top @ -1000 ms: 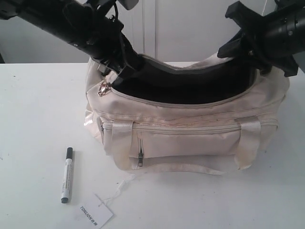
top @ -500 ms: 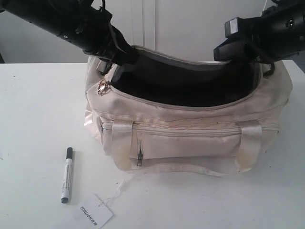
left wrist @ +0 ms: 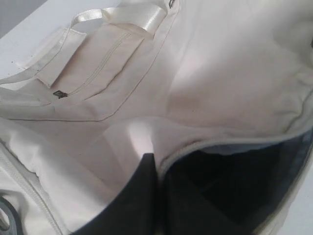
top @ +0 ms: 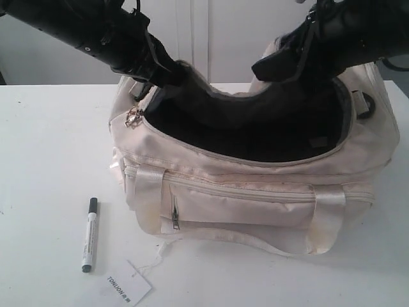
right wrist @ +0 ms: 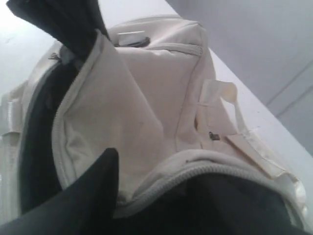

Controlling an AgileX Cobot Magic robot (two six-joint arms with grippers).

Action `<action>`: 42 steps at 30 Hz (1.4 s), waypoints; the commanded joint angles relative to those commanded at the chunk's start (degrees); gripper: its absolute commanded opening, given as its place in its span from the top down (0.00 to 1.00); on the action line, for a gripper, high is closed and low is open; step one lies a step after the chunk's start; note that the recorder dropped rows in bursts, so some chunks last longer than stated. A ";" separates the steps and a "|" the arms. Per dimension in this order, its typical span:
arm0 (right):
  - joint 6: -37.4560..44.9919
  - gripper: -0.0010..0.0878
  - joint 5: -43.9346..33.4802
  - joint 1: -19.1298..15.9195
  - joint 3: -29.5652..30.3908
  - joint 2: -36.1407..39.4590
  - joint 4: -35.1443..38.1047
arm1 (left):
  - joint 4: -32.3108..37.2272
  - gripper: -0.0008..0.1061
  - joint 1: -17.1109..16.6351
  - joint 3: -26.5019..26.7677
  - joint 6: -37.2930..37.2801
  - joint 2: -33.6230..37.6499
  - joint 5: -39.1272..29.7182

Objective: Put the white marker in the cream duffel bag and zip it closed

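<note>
Finding the white marker [top: 89, 235] lying flat on the worktop [top: 51, 141], outside the cream duffel bag [top: 255, 204], off its front left corner and apart from it, black cap pointing away from the camera. Seeing a paper tag [top: 128, 289] printed TONLION resting near the marker's end closest to the camera, not touching it.

Sitting in the middle of the worktop with the top gaping wide, showing dark lining, right end tilting higher than the left. Hanging down on the front pocket, a small zip pull [top: 174, 217].

Reaching in from the upper left with the left tool [top: 158, 86], pinching the bag's rim just behind the top zip slider [top: 133, 118] and holding the flap raised. In the left wrist view, pinching the zip edge between both black fingers.

Reaching in from the upper right with the right tool [top: 271, 64] at the far rim. In the right wrist view, standing wide, one finger [right wrist: 63, 22] touching the flap's edge and the other [right wrist: 93, 196] well apart from it, cream fabric spreading between the two.
</note>
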State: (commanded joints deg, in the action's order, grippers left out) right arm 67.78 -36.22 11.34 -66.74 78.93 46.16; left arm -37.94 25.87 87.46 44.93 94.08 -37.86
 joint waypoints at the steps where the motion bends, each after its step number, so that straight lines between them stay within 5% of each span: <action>1: -7.16 0.52 3.86 0.00 0.00 0.10 -4.66 | 0.11 0.99 0.00 0.00 0.00 0.00 0.00; 4: -19.73 0.52 11.80 0.00 0.00 1.06 -8.82 | 0.10 0.99 0.00 0.00 -0.43 0.00 -0.51; 13: -31.42 0.50 17.16 0.00 0.00 3.73 -8.70 | 1.76 0.99 0.00 0.00 -10.95 0.00 -4.33; 19: -43.44 0.50 11.55 -0.33 0.00 1.45 -10.05 | 2.23 0.99 0.00 0.00 -10.95 0.00 -4.23; 26: -60.99 0.50 -3.77 -4.59 -3.51 0.17 -28.23 | 2.40 0.99 0.00 0.00 -10.95 0.00 -3.83; 42: -73.23 0.50 -9.60 -7.99 -4.64 2.08 -44.50 | 2.40 0.99 0.00 0.00 -10.95 0.00 -4.17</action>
State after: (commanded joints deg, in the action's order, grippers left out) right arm -5.45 -45.82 3.35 -71.37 81.01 1.66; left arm -35.53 25.87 87.46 33.98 94.08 -42.03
